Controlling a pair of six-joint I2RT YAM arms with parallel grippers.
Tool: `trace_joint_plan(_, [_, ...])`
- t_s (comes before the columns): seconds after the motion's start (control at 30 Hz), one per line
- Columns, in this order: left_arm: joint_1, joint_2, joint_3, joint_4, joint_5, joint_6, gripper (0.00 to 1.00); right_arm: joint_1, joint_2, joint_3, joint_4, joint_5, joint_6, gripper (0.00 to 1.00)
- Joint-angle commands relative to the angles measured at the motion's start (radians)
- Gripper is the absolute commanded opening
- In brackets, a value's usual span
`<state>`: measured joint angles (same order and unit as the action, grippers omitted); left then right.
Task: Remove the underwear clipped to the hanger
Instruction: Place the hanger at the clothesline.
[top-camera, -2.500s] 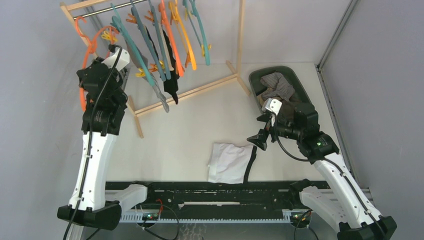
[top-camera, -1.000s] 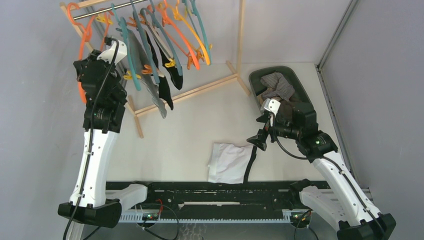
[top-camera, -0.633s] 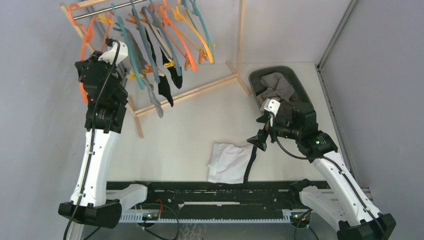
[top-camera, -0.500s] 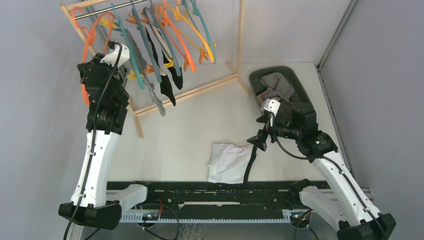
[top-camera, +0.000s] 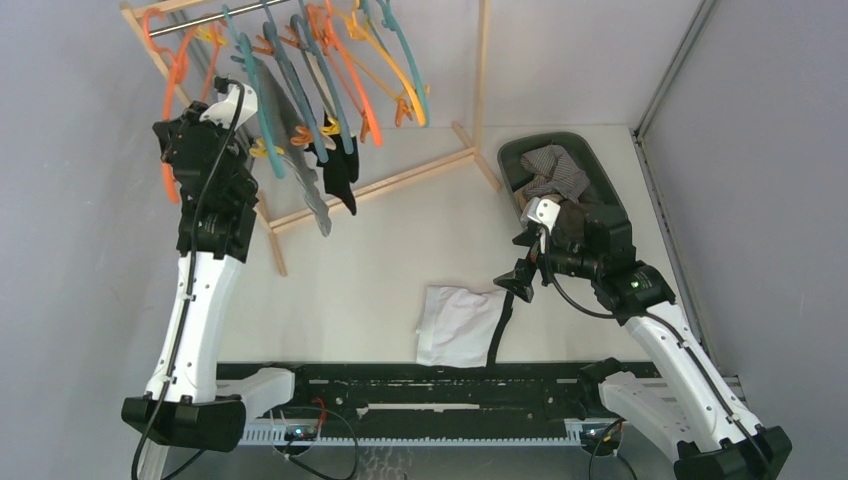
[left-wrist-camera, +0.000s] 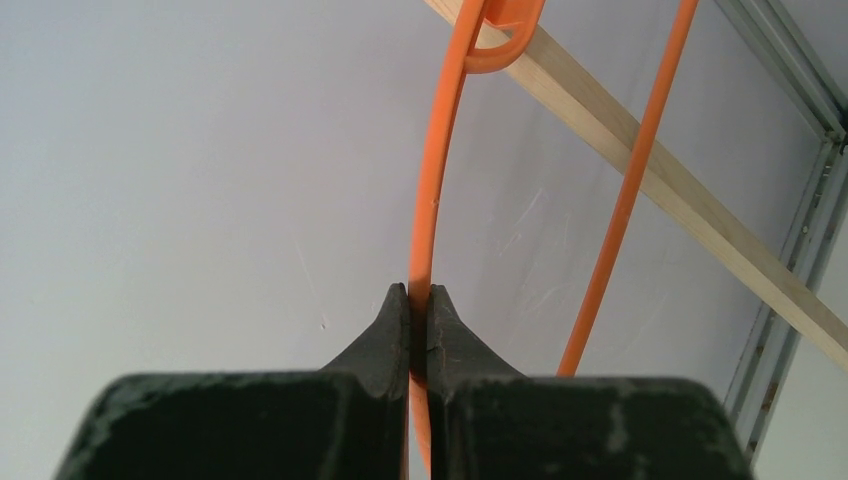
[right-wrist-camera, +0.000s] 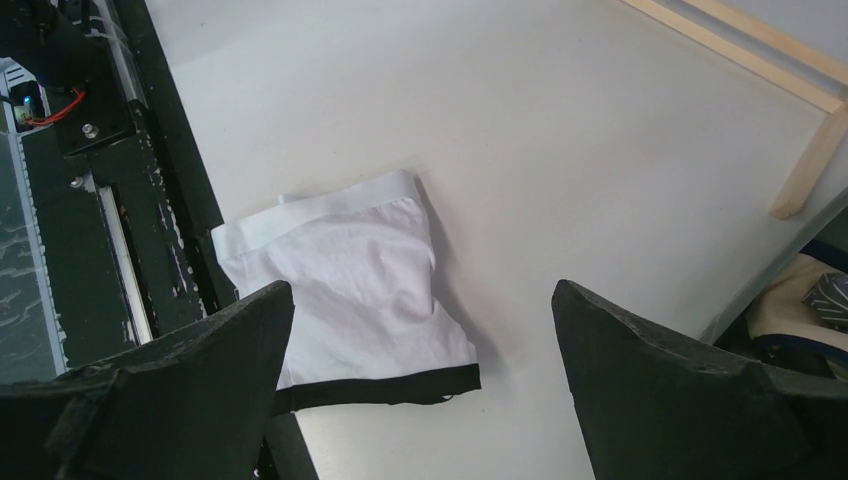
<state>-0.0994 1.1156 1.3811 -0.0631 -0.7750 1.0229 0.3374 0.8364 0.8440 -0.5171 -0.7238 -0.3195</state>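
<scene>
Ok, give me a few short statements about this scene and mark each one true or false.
1. The left gripper is shut on an orange hanger. True.
2. The right gripper is holding the white underwear. False: its jaws stand open and empty, and the underwear lies on the table below it.
3. Black underwear hangs on the rack. True.
4. The dark bin is empty. False: a checked cloth lies in it.
</scene>
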Motion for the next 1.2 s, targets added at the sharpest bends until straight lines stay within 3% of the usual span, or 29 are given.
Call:
trace_joint_plan(0.0, [0.019,0.004,-0.002,0.095,0.031,0.007,0.00,0.007,-0.002,0.002,0.021,-0.017,-0.016,1.00])
trace_joint_plan(0.47, [0.030,-0.013,-0.081,0.155,0.054,-0.002,0.00,0.011,0.001,0.002,0.020,-0.016,-0.019,1.00])
trace_joint_plan(1.17, [0.037,0.054,-0.080,0.128,0.066,-0.011,0.01,0.025,0.006,0.001,0.018,-0.006,-0.029,1.00])
